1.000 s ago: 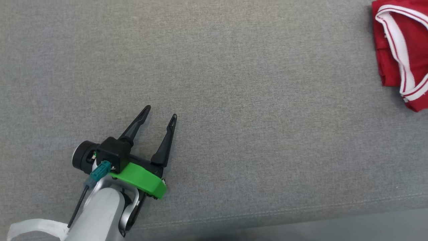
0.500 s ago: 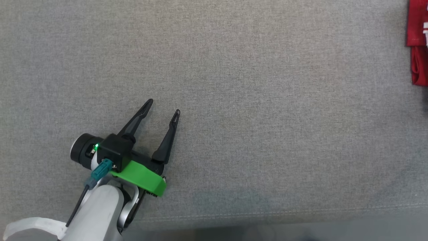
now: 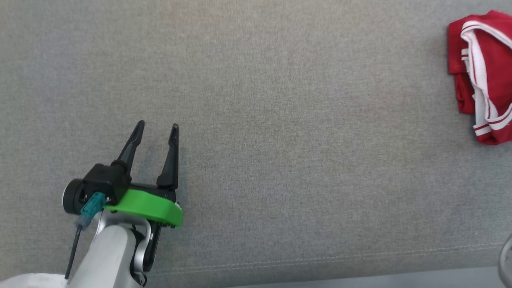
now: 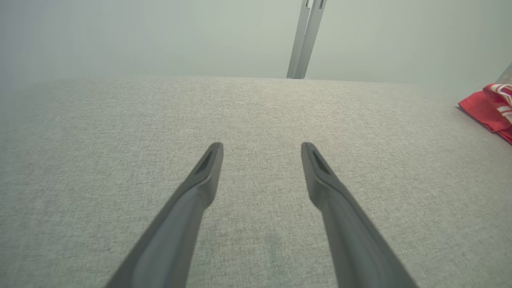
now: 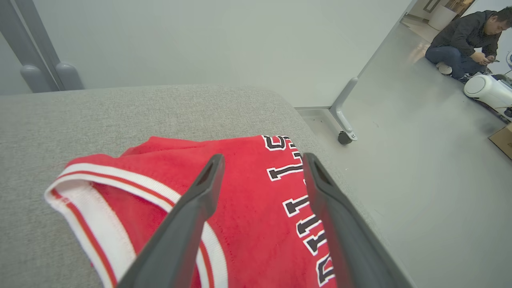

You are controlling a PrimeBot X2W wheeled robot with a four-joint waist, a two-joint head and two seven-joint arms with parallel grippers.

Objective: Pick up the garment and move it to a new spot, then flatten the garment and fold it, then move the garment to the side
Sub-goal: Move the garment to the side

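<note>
The garment point(image 3: 500, 64) is a red jersey with white trim, lying folded at the far right of the grey cushion point(image 3: 304, 120). In the right wrist view the jersey point(image 5: 248, 188) shows black and white lettering. There my right gripper point(image 5: 263, 159) hovers open just over it, with nothing between the fingers. My left gripper point(image 3: 157, 125) is at the lower left of the head view, open and empty, far from the jersey. In the left wrist view the left gripper point(image 4: 261, 146) points across bare cushion, with the jersey point(image 4: 486, 110) at the right edge.
The cushion's front seam point(image 3: 320, 256) runs near the bottom of the head view, with floor below. Beyond the cushion's right end are a partition's castor leg point(image 5: 344, 120), a person seated on the floor point(image 5: 464, 36), a white machine point(image 5: 486, 90) and a cardboard box point(image 5: 502, 138).
In the head view the jersey slid almost off the right edge and came back. My left gripper now points more straight up the view and sits further left, still open.
</note>
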